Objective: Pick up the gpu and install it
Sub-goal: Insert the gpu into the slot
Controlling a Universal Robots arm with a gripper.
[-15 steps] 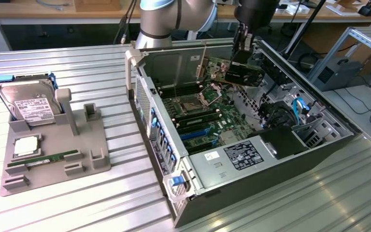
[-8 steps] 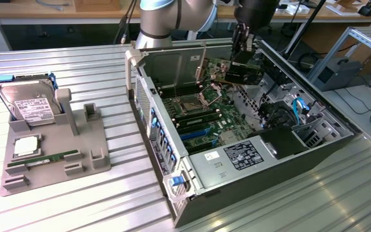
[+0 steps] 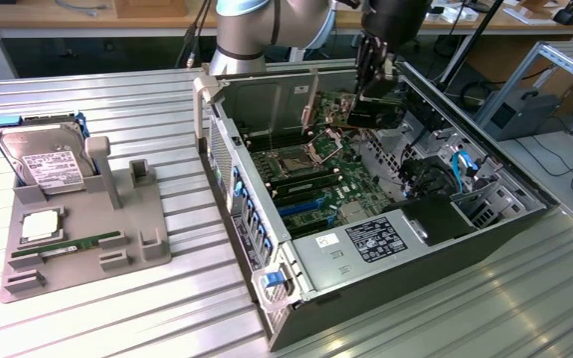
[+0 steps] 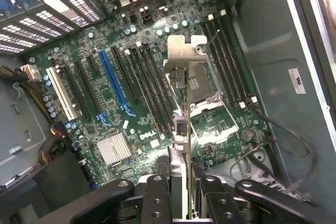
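The pincer (image 4: 181, 199) grips the gpu (image 4: 183, 61) edge-on above the motherboard (image 4: 113, 129), toward the 12 o'clock end of the computer case (image 3: 486, 227). Installation is under way; seating likely demands aligning its edge with an expansion slot (image 4: 114, 85).

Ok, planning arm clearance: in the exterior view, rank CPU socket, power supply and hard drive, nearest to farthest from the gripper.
From the gripper, shut on the gpu:
1. CPU socket, on the board below it.
2. Power supply, at the camera end of the case.
3. Hard drive, outside the case, exterior view's far left.
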